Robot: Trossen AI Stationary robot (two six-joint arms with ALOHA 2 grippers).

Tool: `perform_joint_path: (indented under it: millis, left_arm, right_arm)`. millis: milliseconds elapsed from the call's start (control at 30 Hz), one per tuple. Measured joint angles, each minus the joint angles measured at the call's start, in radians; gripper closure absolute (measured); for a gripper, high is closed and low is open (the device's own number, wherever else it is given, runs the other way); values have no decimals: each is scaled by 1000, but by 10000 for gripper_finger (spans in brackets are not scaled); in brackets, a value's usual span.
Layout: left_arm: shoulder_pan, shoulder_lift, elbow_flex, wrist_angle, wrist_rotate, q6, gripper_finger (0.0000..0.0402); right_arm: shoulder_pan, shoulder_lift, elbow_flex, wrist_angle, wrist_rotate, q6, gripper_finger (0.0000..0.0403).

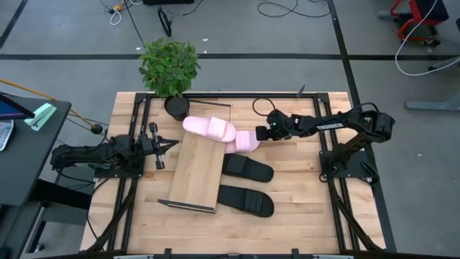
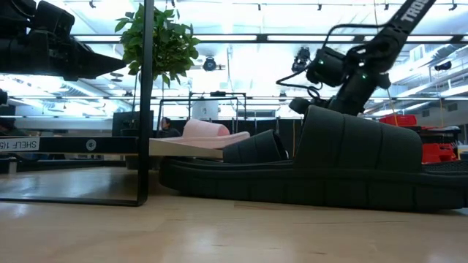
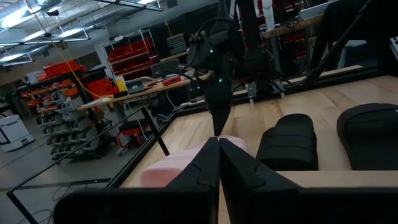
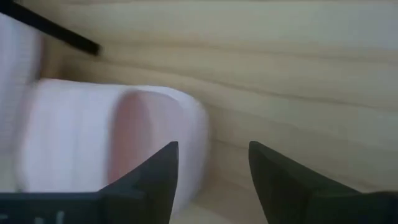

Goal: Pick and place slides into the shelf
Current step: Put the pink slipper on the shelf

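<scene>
Look first at the shelf (image 1: 199, 170): it is a long light-wood board held above the worktop by a black frame, running from near the potted plant (image 1: 169, 70) toward the front edge. One pink slide (image 1: 208, 128) rests across the far end of the shelf, with part of it over the board's right edge. The second pink slide (image 1: 245, 142) is just beside it on the right, touching it, and lies mostly on the worktop next to the board.

You see the right end effector (image 1: 264, 133) at the outer end of this second pink slide. In the right wrist view its fingers (image 4: 155, 180) stand apart, with a clear gap between them, and the pink slide (image 4: 112, 137) is close in front of them, more toward one finger. Nothing is held between them; whether they touch the slide, you cannot tell.

The two black slides (image 1: 246, 169) (image 1: 245, 200) lie on the worktop right of the shelf, one behind the other, both close to its long edge.

The left end effector (image 1: 169, 146) waits at the left side of the shelf, just beside the board. Its fingers (image 3: 208, 165) are pressed together and hold nothing.
</scene>
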Motion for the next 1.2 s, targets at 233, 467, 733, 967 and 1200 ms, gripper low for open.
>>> perform_joint_path:
  millis: [233,467,733,967,1200]
  left_arm:
    - [0,0,0,0,0,0,377]
    - [0,0,0,0,0,1,386]
    - [0,0,0,0,0,1,384]
    - [0,0,0,0,0,1,378]
    - [0,0,0,-1,0,1,389]
  right_arm:
    - [-32,0,-83,189,-76,23,207]
    - [-50,0,-130,246,-109,24,213]
    - [-50,8,-131,287,-126,14,213]
    - [-50,50,-131,335,-126,18,213]
    - [-50,109,-131,409,-124,22,216]
